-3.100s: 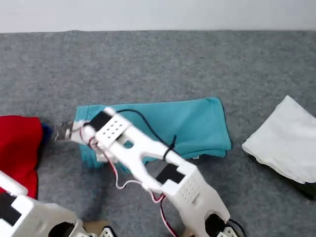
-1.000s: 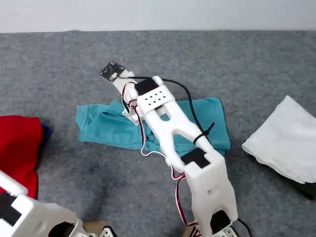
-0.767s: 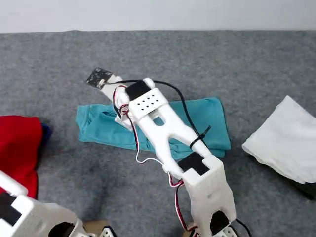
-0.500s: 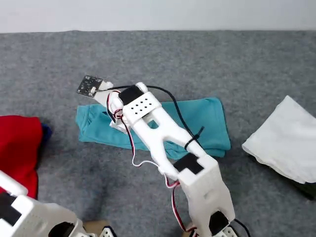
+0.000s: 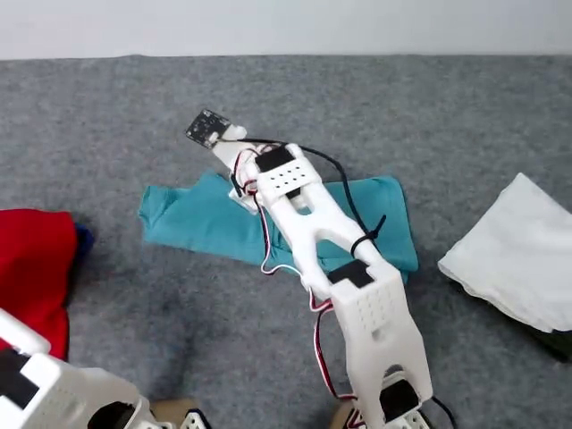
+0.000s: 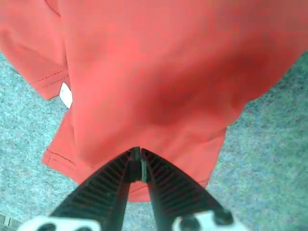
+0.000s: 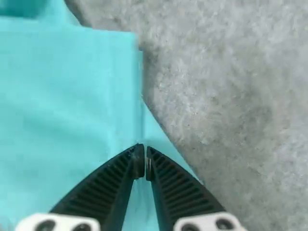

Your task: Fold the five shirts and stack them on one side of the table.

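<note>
One teal shirt (image 5: 197, 228) lay at table (image 5: 465, 116) centre; its 9 o'clock end got dragged into slanted peak within last half second. Right gripper (image 7: 142, 156) clamped on that cloth. Fold unfinished. Left gripper (image 6: 137, 166) closed, empty, over red shirt (image 6: 154, 72) at 9 o'clock.

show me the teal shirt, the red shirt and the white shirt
teal shirt (image 5: 192, 219), high view, its left part, clear of the arm
red shirt (image 5: 31, 259), high view, middle of its visible part
white shirt (image 5: 518, 255), high view, middle of its top
</note>
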